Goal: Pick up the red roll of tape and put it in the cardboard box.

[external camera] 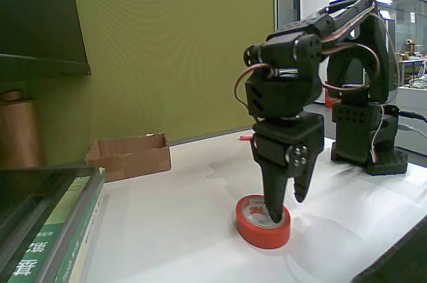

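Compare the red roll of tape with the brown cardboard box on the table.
The red roll of tape is a small round ring; the brown cardboard box is rectangular and wider. The tape lies near the front with the black gripper reaching into it; the box sits untouched farther back by the green wall. Both rest on the white table.

The books at lower left are cut by the frame edge; the brown cylinder at left is cropped too, and one of the fingers hides part of the red roll of tape.
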Controlling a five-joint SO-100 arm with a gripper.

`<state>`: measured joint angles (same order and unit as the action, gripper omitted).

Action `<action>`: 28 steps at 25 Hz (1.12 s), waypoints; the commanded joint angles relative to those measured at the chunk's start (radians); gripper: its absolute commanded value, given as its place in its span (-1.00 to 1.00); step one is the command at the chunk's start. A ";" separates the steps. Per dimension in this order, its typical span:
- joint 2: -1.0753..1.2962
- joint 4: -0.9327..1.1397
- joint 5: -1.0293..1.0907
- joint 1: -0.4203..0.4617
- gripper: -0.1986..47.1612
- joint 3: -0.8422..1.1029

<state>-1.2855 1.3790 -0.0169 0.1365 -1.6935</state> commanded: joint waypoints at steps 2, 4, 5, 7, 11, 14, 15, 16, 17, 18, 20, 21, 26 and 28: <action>0.005 0.006 -0.012 0.014 0.05 0.043; 0.017 -0.012 -0.018 0.014 0.01 0.052; 0.023 -0.023 -0.025 0.014 -0.02 0.058; 0.031 -0.035 -0.031 0.012 -0.08 0.069; 0.029 -0.058 -0.049 0.014 -0.22 0.075; 0.017 -0.077 -0.058 0.014 -0.39 0.075; 0.014 -0.084 -0.058 0.014 -0.40 0.074; 0.009 -0.094 -0.060 0.011 -0.41 0.069; 0.006 -0.103 -0.058 0.009 -0.41 0.063; 0.002 -0.109 -0.058 0.008 -0.42 0.057; -0.005 -0.123 -0.060 0.006 -0.42 0.044; -0.008 -0.126 -0.066 0.006 -0.42 0.040; -0.005 -0.155 -0.078 0.000 -0.35 0.018; 0.000 -0.169 -0.078 -0.002 -0.38 0.011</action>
<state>-1.2364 1.2226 -0.0798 0.1212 -1.6751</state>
